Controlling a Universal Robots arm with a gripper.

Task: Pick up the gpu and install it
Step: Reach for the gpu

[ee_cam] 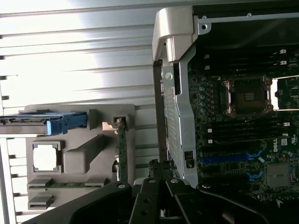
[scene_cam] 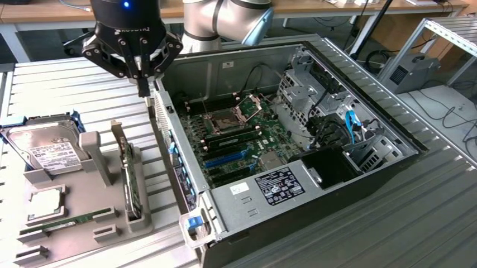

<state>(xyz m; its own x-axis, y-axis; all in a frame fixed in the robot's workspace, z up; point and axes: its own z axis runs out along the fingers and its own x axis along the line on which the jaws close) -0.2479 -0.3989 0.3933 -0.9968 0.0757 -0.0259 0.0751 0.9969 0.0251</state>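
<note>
Hovering gripper (scene_cam: 143,88) closed, empty, over case (scene_cam: 162,125) wall; seeing gpu (scene_cam: 133,184) edge-up in tray (scene_cam: 78,192), well apart (long axis paralleling wall).

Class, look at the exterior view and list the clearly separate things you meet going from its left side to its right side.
hard drive → gpu → processor socket → blue cable → grey box

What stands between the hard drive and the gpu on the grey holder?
A grey upright block of the holder, as the exterior view shows.
</note>
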